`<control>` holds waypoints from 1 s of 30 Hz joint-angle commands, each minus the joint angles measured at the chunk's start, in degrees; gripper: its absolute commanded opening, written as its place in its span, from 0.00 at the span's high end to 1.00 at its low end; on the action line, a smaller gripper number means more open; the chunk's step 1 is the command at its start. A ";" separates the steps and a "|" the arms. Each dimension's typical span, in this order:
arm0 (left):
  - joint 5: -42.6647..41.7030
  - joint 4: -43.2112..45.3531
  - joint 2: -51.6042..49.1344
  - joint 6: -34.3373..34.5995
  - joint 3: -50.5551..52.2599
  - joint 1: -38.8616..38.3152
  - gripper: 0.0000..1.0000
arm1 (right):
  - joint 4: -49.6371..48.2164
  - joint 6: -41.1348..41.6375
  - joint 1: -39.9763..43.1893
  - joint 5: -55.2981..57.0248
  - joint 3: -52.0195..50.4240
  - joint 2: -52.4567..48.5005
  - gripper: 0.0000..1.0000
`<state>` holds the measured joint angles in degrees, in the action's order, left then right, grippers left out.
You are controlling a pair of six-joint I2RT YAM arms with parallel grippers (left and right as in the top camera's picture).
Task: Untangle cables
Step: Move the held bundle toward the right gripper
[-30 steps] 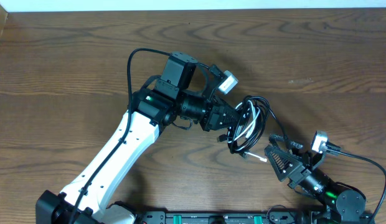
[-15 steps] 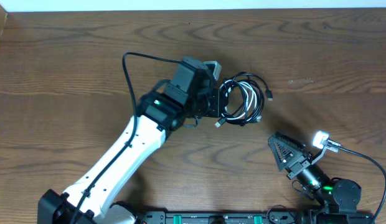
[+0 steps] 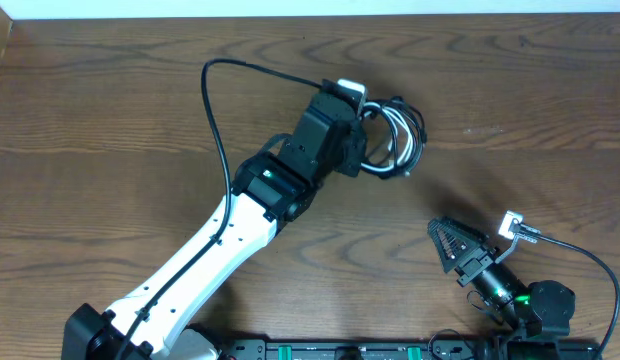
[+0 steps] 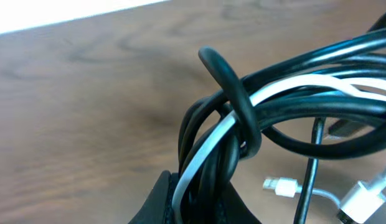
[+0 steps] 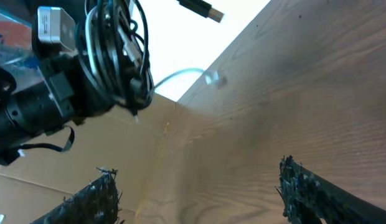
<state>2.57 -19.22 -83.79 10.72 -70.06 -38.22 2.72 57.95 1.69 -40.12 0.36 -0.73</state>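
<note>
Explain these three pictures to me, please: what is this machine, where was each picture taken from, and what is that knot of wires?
This is a robot with two arms at a wooden table. One picture looks straight down from above. The other two come from small cameras on each arm's wrist, so each shows that arm's own tool up close. A tool here is a pair of fingers for pinching things. The left tool, at the end of the white arm, is shut on a bundle of cables: black cords with a white one wound among them. The bundle seems to be raised off the wood. The right tool, at the lower right, stands open and holds nothing. The job is to untangle that bundle.
</note>
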 commanded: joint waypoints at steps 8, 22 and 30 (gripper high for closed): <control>12.09 3.65 0.31 -7.28 -0.33 -0.02 0.92 | 0.11 -2.56 0.11 1.22 -0.04 -0.09 0.16; -17.49 -6.08 0.07 8.09 -0.33 0.33 0.92 | 0.04 -2.97 0.11 3.76 -0.04 -0.09 0.25; -43.15 -10.60 -0.13 11.96 -0.33 2.21 0.92 | 0.02 -1.22 0.11 2.40 -0.04 -0.20 0.31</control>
<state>-24.62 -30.02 -83.90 19.38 -70.00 -37.41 2.57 55.70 1.69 -37.28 0.36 -0.73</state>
